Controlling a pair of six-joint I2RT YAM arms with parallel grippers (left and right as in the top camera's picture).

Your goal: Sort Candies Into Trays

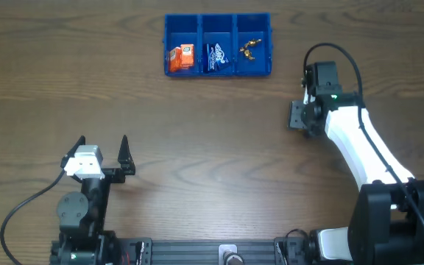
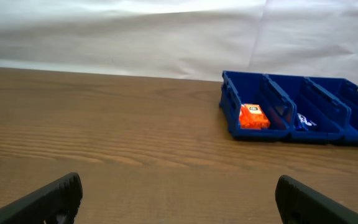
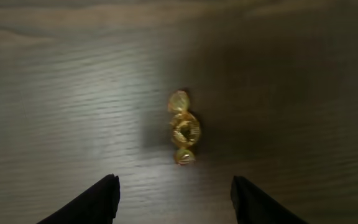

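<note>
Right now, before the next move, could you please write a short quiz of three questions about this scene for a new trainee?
1. True or false: the blue tray has three compartments.
2. Which candy lies on the table below the right gripper? A) orange B) gold C) blue
3. Fill in the blank: the fingers of the left gripper are ____.

Key: 1 true; 2 B, the gold candy; 3 open.
</note>
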